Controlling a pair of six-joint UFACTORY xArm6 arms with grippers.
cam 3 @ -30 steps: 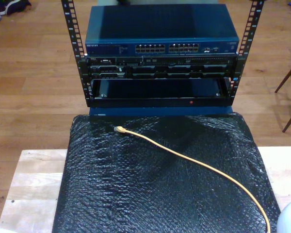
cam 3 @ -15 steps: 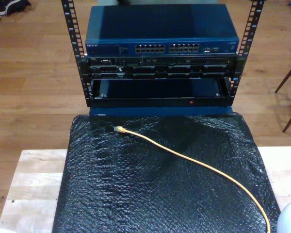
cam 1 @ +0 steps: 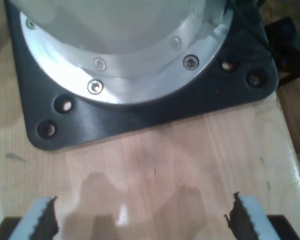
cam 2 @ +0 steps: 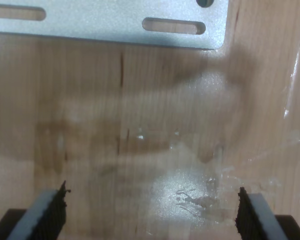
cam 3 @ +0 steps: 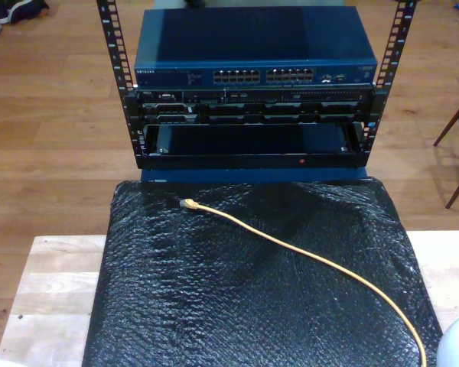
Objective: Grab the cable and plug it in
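My first gripper [cam 1: 140,220] and second gripper [cam 2: 150,210] hang open over bare wood; the cable [cam 3: 291,248] lies untouched on black wrap [cam 3: 214,306].

Wooden plank floor [cam 3: 53,115] surrounds a pale wooden table [cam 3: 50,290].

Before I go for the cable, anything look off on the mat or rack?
Nothing stands out. The cable lies loose across the black mat, its plug toward the rack. The switch sits level on top.
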